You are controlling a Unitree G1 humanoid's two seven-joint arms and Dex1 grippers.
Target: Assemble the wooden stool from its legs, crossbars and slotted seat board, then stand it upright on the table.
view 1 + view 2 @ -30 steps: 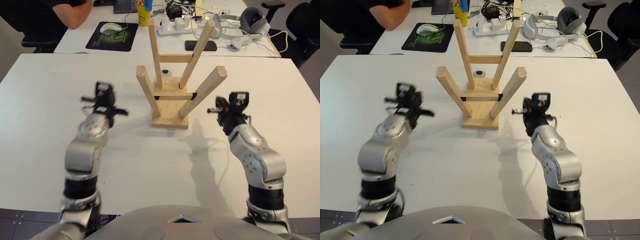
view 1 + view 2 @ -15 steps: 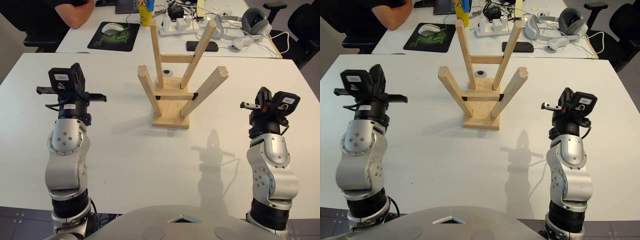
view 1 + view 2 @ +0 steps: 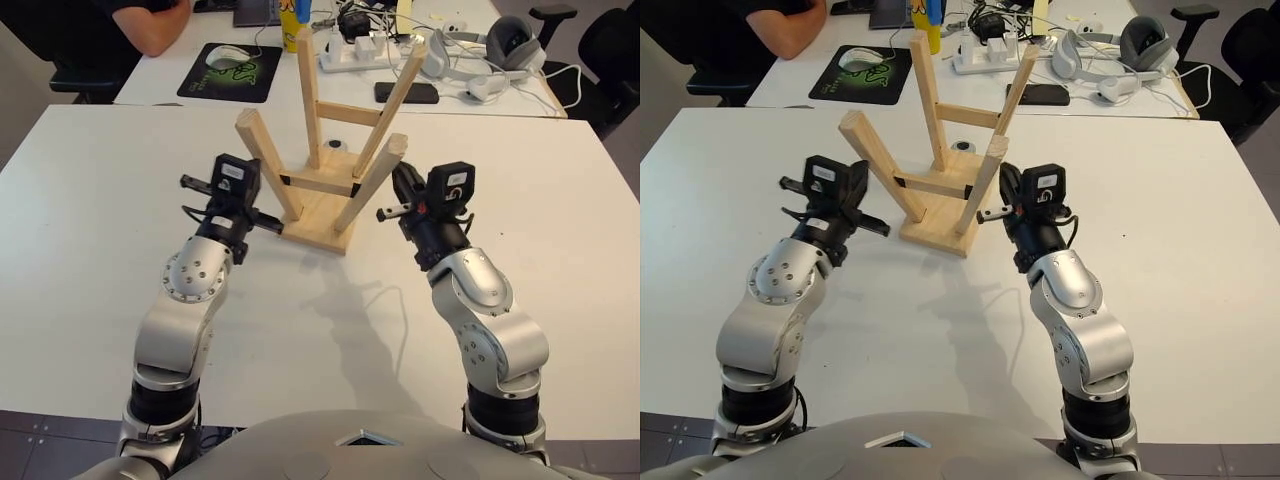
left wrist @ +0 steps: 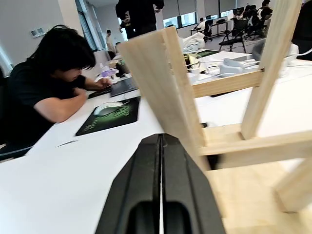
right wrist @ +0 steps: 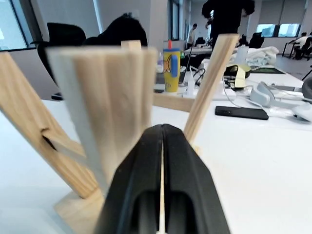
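- My left gripper (image 4: pixel 161 137) is closed tight. Its two smooth black fingers are pressed flat together with nothing between them.
- Its tip sits beside the near-left leg (image 3: pixel 265 160); I cannot tell whether it touches.
- My right gripper (image 5: pixel 162 126) is closed the same way and holds nothing. Its tapered tip is just beside the near-right leg (image 3: pixel 372 180).
- The stool (image 3: pixel 320 190) is between my two grippers, upside down in the middle of the white table (image 3: pixel 110 200).
- Its seat board (image 3: pixel 318 218), a flat oblong slab, is on the tabletop, and four legs splay upward from it.
- Everything on it is pale, bare wood with fine straight grain. The legs are square in section and blunt at the ends.
- Thin crossbars (image 3: pixel 350 113) join the legs in pairs, with dark marks where the lower bar meets them.
- On the desk behind the table stands a yellow cup (image 5: pixel 171 63); I cannot tell what is in it.
- A black phone (image 3: pixel 405 92) and grey headphones (image 3: pixel 505 40) lie on that desk too.
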